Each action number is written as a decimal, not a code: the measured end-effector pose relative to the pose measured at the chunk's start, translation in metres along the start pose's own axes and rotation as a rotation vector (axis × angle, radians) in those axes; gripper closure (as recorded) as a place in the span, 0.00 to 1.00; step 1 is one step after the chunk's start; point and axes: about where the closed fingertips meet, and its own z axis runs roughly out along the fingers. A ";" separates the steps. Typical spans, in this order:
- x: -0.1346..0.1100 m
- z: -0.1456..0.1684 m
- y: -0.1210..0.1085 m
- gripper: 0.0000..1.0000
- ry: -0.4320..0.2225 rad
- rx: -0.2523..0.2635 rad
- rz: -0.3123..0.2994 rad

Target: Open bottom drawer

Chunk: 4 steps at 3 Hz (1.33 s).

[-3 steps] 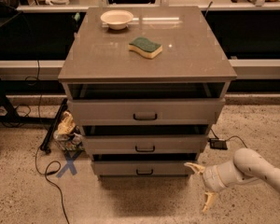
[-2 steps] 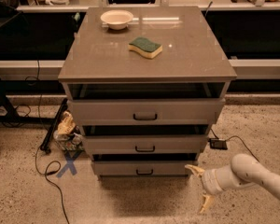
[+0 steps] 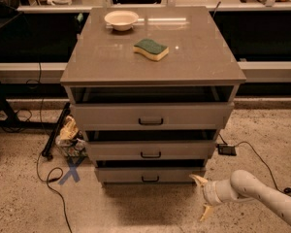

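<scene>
The grey-taupe cabinet has three drawers, all standing slightly pulled out with dark gaps above them. The bottom drawer (image 3: 150,174) is the lowest, with a small black bar handle (image 3: 150,179) at its centre. My gripper (image 3: 202,196) hangs low at the right, just off the bottom drawer's right corner and apart from the handle. Its two pale fingers are spread, one fingertip (image 3: 199,179) near the drawer corner and the other lower down, with nothing between them. The white arm (image 3: 262,194) comes in from the lower right.
A white bowl (image 3: 121,19) and a green-and-yellow sponge (image 3: 151,49) lie on the cabinet top (image 3: 194,57). A crumpled bag (image 3: 68,132) and black cables (image 3: 43,164) sit on the floor at left, beside a blue X mark (image 3: 70,171). A black adapter (image 3: 227,149) with cable lies at right.
The gripper has moved down, staying beside the bottom drawer's right corner. The drawers stand as before.
</scene>
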 end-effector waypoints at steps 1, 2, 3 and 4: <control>0.000 0.004 0.002 0.00 0.015 -0.004 -0.004; 0.006 0.026 0.005 0.00 0.084 -0.026 -0.057; 0.020 0.050 -0.007 0.00 0.130 -0.005 -0.107; 0.028 0.073 -0.024 0.00 0.134 0.041 -0.149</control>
